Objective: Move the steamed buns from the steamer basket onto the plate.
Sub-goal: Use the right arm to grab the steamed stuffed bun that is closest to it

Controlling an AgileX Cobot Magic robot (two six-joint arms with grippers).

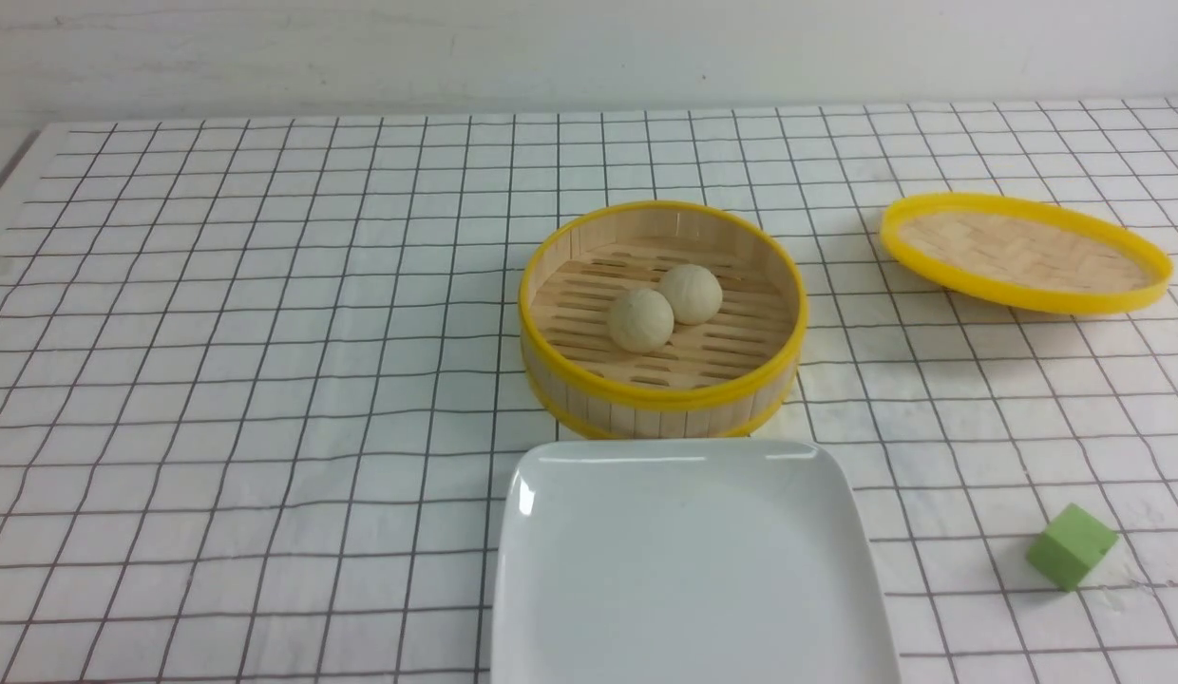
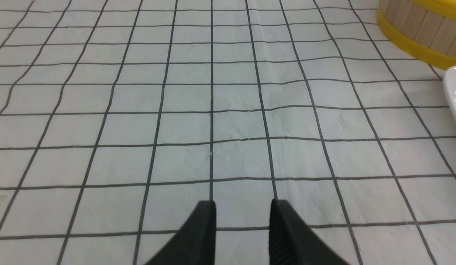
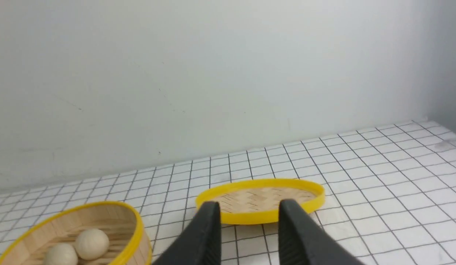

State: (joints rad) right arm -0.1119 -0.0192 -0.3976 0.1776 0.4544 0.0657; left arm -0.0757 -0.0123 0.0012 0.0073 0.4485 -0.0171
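I see the plate [image 1: 689, 570] at the table's near edge, with the steamer basket [image 1: 660, 399] just behind it toward the middle. The 2 steamed buns [image 1: 640, 319] touch on its slats. They look light, soft and matte, so I'd pinch each gently across its middle. My left gripper [image 2: 242, 203] and right gripper [image 3: 249, 204] both gape, holding nothing.

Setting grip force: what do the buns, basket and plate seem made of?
Buns: matte, off-white, finely textured, likely dough or foam. Basket: pale wooden slats, bamboo-like; glossy yellow rims, maybe plastic. Plate: glossy white with sharp highlights, probably glazed ceramic.
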